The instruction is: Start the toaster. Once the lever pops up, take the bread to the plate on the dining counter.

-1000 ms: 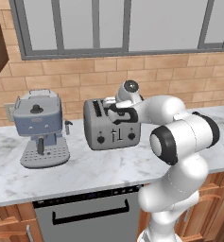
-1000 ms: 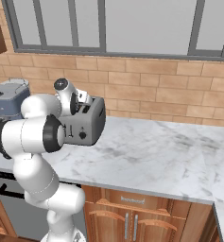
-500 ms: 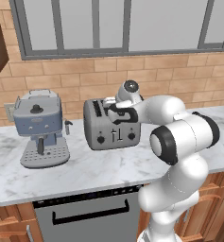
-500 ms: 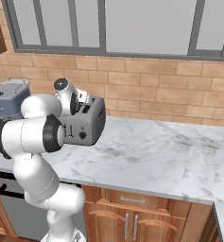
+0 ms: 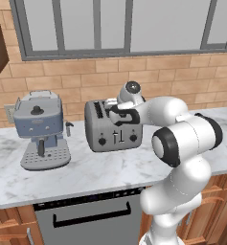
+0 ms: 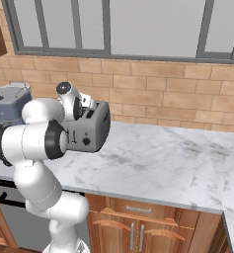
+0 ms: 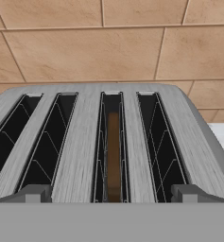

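My gripper [image 7: 111, 194] hangs over the top of the boxy grey metal four-slot toaster [image 5: 113, 128], jaws spread wide and grasping nothing, one fingertip [image 7: 32, 193] to either side of the third slot from the left. The thin brown slice of bread [image 7: 113, 156] sits upright inside that slot. The toaster stands on the white grey-veined marble worktop [image 6: 158, 158] against the tan brick wall [image 5: 182, 76], beside the blue-grey espresso machine [image 5: 39, 129].
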Robot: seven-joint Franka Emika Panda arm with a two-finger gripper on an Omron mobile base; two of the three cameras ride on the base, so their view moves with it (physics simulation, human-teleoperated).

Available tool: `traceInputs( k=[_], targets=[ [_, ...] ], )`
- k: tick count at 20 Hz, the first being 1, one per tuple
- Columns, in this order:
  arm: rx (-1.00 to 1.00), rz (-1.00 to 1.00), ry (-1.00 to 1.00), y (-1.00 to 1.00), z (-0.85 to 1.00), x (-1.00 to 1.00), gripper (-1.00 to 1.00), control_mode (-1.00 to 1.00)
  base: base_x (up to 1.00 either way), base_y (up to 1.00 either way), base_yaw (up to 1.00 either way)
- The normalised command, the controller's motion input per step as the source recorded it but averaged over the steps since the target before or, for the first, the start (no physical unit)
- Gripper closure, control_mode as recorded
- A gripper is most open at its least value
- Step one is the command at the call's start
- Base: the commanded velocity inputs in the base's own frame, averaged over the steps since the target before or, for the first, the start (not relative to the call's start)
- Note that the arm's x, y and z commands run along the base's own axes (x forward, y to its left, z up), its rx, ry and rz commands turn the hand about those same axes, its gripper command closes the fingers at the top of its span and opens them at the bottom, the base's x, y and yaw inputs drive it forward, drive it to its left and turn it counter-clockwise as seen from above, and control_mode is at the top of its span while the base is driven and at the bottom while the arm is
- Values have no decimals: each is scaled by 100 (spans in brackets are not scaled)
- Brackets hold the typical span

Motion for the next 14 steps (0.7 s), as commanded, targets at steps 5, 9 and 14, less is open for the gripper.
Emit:
traceInputs(
  k=[5,9,14],
  targets=[
    [0,0,0,0,0,0,-100,-100,0,0,0],
    [0,0,0,0,0,0,-100,-100,0,0,0],
    [0,0,0,0,0,0,-100,-100,0,0,0]
  ],
)
